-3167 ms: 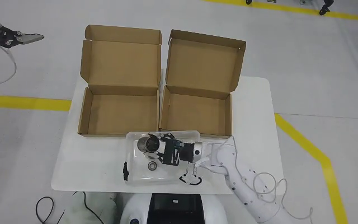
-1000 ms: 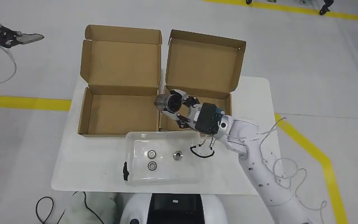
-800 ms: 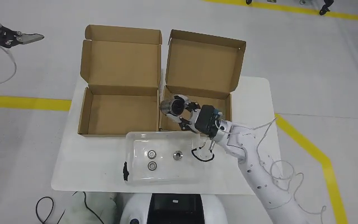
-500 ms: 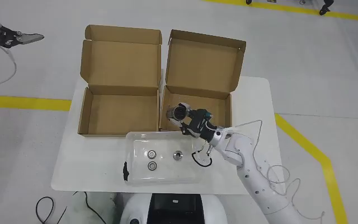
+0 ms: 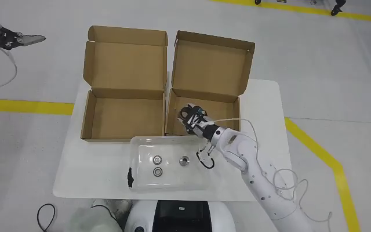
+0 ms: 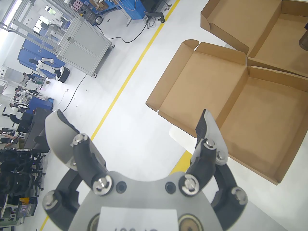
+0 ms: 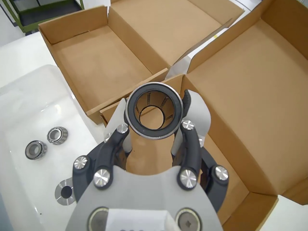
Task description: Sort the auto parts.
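Bearing [image 7: 131, 115] lifted from the tray [image 7: 21, 114] now hangs above the right-hand box [image 7: 240, 111], clamped in the right hand [image 7: 155, 104], seemingly ready for release.

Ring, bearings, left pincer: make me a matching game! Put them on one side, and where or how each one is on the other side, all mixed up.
Things:
1. ring
2. bearings
3. left pincer

States:
A. open, holding nothing
B. gripped in the right pincer
C. lying in the tray

Pairs: 1-B, 2-C, 3-A.
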Tool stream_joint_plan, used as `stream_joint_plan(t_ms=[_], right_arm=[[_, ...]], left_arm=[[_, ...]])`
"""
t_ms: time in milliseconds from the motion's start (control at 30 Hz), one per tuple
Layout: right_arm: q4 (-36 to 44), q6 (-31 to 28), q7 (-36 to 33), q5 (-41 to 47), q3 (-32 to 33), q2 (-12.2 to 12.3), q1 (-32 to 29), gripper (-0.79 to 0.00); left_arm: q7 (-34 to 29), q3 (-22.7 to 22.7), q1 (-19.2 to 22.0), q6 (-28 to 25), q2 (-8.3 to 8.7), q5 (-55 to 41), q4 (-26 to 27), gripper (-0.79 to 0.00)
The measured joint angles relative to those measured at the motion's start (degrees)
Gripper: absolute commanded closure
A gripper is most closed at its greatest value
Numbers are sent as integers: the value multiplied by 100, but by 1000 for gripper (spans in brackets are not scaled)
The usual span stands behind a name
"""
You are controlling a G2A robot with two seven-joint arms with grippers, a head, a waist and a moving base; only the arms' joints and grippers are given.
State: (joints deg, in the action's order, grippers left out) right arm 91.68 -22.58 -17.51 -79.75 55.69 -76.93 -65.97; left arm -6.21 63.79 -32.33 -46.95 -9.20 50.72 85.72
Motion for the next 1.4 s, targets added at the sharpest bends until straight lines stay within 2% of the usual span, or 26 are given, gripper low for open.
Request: stream_joint_plan(t_ms=[267,533,1233,1267,1400], right_arm=[[-632,300,-245,195,-266,-126,405,0],[-1256,362,241,452,-354,-206,553,0],[-2566,615,501,628,-763,-491,1229,0],[-2624,616,493,649,-781,-509,1266,-55],[-2785,605,491,764,-810,-557,1348,-369]], left_arm=[[0,0,0,0,0,0,0,-785],[0,0,0,0,0,0,0,-785],[0,0,0,0,0,0,0,-785],[0,0,0,0,0,0,0,-785],[0,0,0,0,0,0,0,-785]])
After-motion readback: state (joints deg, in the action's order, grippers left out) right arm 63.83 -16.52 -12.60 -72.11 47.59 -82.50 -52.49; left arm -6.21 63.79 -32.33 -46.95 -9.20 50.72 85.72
